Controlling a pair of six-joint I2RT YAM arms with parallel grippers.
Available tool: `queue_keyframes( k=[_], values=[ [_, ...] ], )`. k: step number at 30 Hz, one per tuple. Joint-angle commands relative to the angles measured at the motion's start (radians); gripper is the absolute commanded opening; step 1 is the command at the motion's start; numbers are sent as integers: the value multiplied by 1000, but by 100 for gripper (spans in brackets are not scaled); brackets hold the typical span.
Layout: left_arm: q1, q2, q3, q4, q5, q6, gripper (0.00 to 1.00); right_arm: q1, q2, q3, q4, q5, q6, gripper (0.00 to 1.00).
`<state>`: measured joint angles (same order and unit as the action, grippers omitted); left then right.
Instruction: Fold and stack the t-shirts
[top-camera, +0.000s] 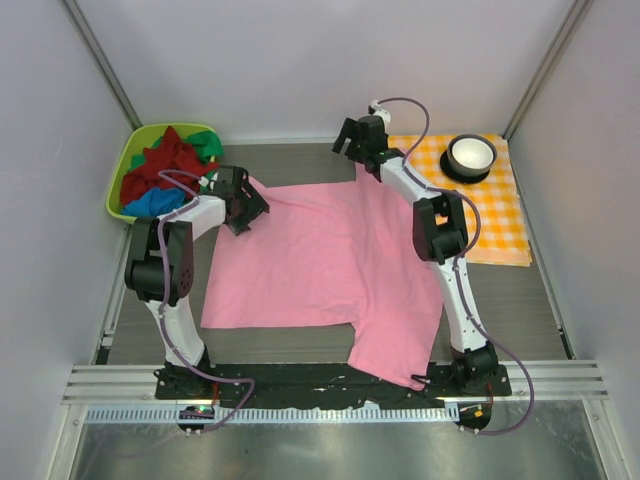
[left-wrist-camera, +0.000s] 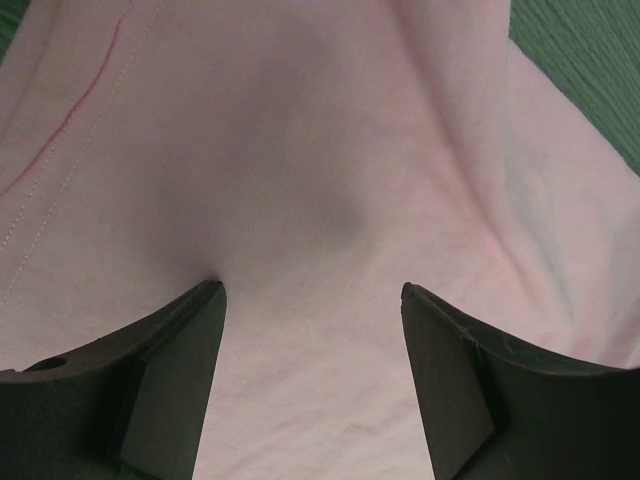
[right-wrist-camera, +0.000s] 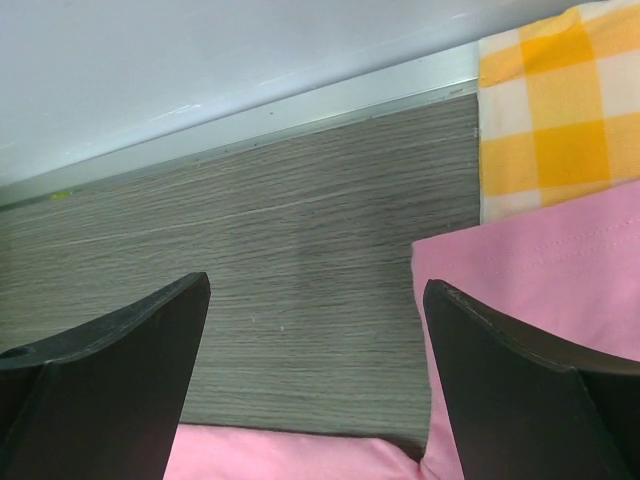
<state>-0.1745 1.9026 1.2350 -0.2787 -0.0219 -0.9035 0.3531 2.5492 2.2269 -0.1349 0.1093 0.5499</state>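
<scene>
Pink t-shirt (top-camera: 320, 260) is spread on table (top-camera: 520, 305); left gripper (left-wrist-camera: 312, 288) is held over it, jaws parted; right gripper (right-wrist-camera: 317, 282) is held over table by checked cloth (top-camera: 503, 212), jaws parted

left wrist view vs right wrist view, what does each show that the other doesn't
Only left wrist: creases and a stitched seam close up, cloth nearly filling the frame. Only right wrist: the orange-and-white checked cloth, the pale wall. Both: the pink t-shirt, some table, and an open gripper each, left gripper and right gripper.
</scene>
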Motion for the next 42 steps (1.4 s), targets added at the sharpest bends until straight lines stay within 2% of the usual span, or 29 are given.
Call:
queue_keyframes(
  k=[1,20,26,38,42],
  values=[
    [4,9,14,52,13,-3,75,-5,-6,42,50,-5,-13,95],
    [4,24,-5,78,19,-25,75,-6,115,108,52,27,1,95],
    [4,26,-23,82,19,-37,83,-5,204,212,8,-14,42,95],
    [4,23,-16,73,19,-32,84,-8,302,298,102,-95,171,95],
    [4,18,-22,76,19,-32,84,-11,333,327,129,-181,197,95]
  ],
)
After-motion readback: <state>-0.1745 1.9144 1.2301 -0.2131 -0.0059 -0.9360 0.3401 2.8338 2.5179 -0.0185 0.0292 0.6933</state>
